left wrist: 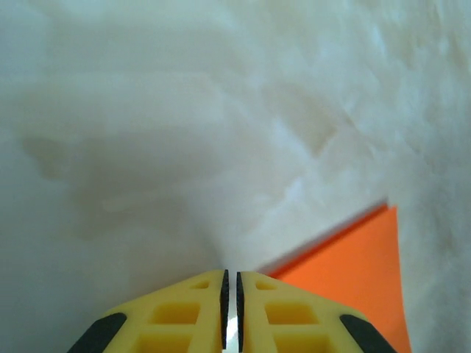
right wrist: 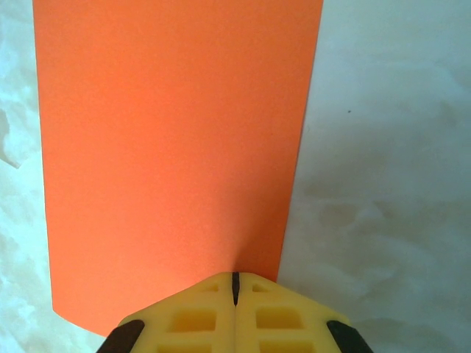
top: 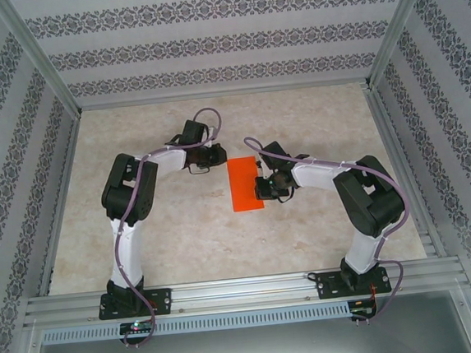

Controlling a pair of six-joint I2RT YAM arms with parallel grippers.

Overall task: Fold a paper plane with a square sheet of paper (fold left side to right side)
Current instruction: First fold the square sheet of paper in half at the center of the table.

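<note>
The square sheet of paper [top: 245, 184] lies flat mid-table as a narrow upright orange rectangle, about half as wide as it is tall. My right gripper [top: 263, 187] is shut, its yellow tips resting on the sheet near its right edge, toward the lower end. In the right wrist view the paper [right wrist: 176, 147] stretches away from the closed right gripper [right wrist: 236, 276]. My left gripper [top: 208, 166] hovers just left of the sheet's top left corner, off the paper. Seen from the left wrist, the left gripper [left wrist: 231, 273] has its pads nearly together, nothing between them, with the paper's corner [left wrist: 353, 279] to the right.
The pale marbled tabletop [top: 166, 232] is bordered by aluminium rails [top: 245, 289] at the near edge and patterned walls [top: 216, 46] on three sides. Both arm bases are bolted to the near rail.
</note>
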